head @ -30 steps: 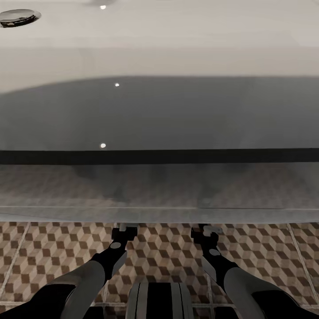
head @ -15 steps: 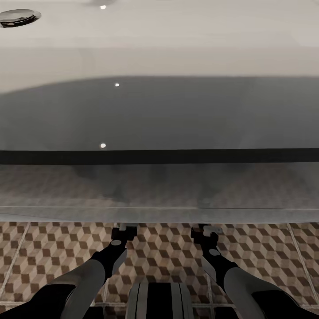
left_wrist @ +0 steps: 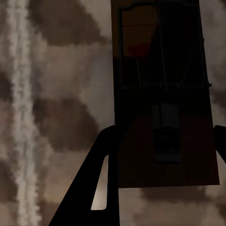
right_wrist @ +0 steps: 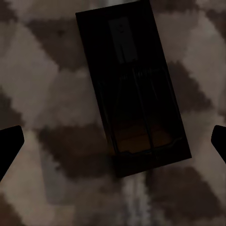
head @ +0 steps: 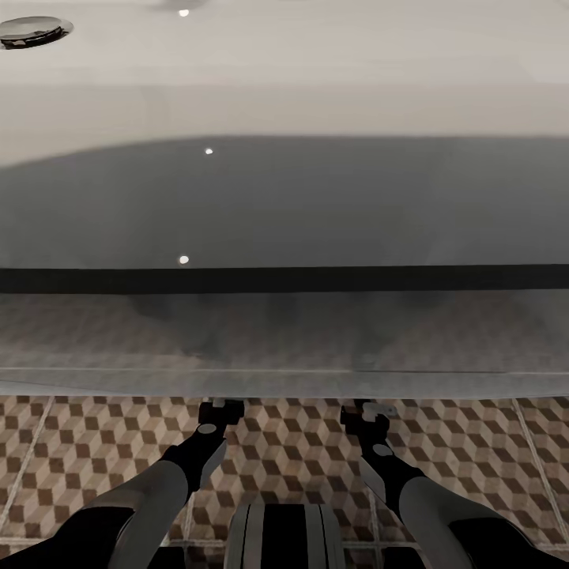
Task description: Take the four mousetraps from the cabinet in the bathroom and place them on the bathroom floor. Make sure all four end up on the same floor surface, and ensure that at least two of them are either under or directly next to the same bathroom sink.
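Observation:
I look straight down on the wide white sink [head: 284, 103], and both arms reach under its front edge over the cube-patterned bathroom floor [head: 292, 450]. In the left wrist view a dark wooden mousetrap [left_wrist: 165, 155] sits between the fingers [left_wrist: 101, 188] of my left gripper [left_wrist: 165, 136], which press on its two long edges just above the tiles. My right gripper [right_wrist: 113, 141] is wide open, and a second mousetrap [right_wrist: 136, 108] lies flat on the floor beneath it, touched by neither finger. In the head view the left gripper [head: 221, 409] and right gripper [head: 365, 409] are almost fully visible below the sink's rim. The cabinet is out of view.
The sink's chrome drain [head: 32, 30] lies at the far left. Its vanity front overhangs the floor and throws a deep shadow over both traps. Patterned tiles stretch to either side of my arms, and my own trunk [head: 284, 533] sits at the bottom edge.

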### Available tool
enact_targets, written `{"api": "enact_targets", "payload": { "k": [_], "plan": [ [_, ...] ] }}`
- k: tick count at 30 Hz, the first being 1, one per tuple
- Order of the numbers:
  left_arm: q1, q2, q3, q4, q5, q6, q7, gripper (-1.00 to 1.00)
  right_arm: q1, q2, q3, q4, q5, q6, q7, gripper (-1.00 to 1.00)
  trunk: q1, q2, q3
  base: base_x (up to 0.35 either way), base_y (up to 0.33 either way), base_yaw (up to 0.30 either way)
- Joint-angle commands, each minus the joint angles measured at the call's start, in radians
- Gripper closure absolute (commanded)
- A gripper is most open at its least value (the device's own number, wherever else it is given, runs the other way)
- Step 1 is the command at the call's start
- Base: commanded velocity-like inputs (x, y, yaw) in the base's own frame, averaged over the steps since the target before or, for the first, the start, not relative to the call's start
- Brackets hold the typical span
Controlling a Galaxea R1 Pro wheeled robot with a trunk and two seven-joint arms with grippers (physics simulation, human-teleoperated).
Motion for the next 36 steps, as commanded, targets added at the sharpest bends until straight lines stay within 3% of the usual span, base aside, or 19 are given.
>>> {"api": "enact_targets", "payload": {
  "k": [1,16,17,36],
  "plan": [
    [-0.001,0.0,0.003,0.001,-0.011,-0.003,0.007,1.0,0.0,0.0,0.006,0.001,-0.008,-0.004,-0.003,-1.0,0.0,0.0,0.0,0.0,0.0,0.0],
    [-0.001,0.0,0.003,-0.001,-0.008,-0.003,0.006,1.0,0.0,0.0,0.006,0.001,-0.008,-0.004,-0.003,-1.0,0.0,0.0,0.0,0.0,0.0,0.0],
    [-0.001,0.0,0.003,-0.001,-0.008,-0.003,0.006,-1.0,0.0,0.0,0.006,0.001,-0.008,-0.004,-0.003,-1.0,0.0,0.0,0.0,0.0,0.0,0.0],
    [-0.001,-0.001,0.004,-0.001,-0.013,-0.012,0.006,-1.0,0.0,-0.001,0.006,0.001,-0.009,-0.004,-0.003,-1.0,0.0,0.0,0.0,0.0,0.0,0.0]
  ]
}}
